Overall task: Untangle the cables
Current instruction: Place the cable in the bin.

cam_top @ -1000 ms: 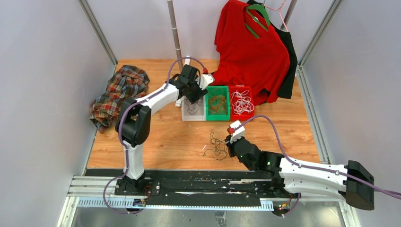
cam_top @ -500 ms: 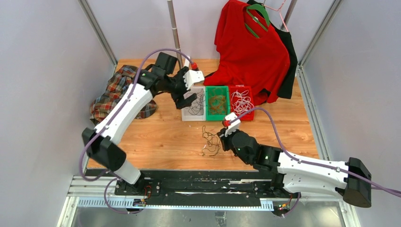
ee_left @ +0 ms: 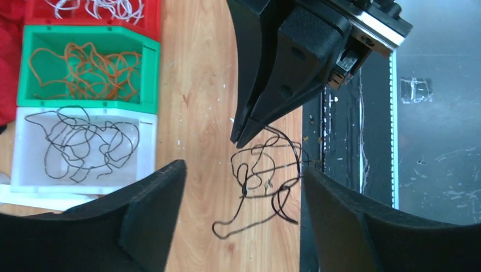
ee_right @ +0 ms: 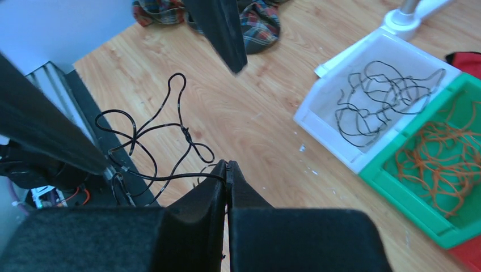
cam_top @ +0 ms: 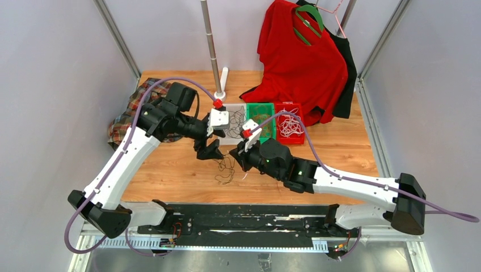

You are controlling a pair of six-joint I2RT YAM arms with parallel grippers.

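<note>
A tangle of black cable [cam_top: 227, 170] hangs just over the wooden table, and my right gripper [cam_top: 237, 156] is shut on one strand at its top [ee_right: 170, 177]. My left gripper [cam_top: 209, 150] stands open just to its left; in the left wrist view the tangle [ee_left: 264, 181] shows between the spread fingers [ee_left: 142, 221], below them and untouched. Behind, more black cables lie in a white bin [ee_left: 20, 181], orange cables [ee_left: 85, 68] in a green bin [ee_left: 148, 79], and white cables [cam_top: 290, 123] in a red bin [cam_top: 297, 139].
A plaid shirt [cam_top: 133, 113] lies crumpled at the left rear. A red shirt [cam_top: 300, 62] hangs on a hanger at the back right, beside a metal pole [cam_top: 212, 51]. The black base rail [cam_top: 244, 218] runs along the near edge.
My left arm left the white bin, swung toward the table's middle and opened. My right gripper carried the black tangle left and away from the near edge, staying shut.
</note>
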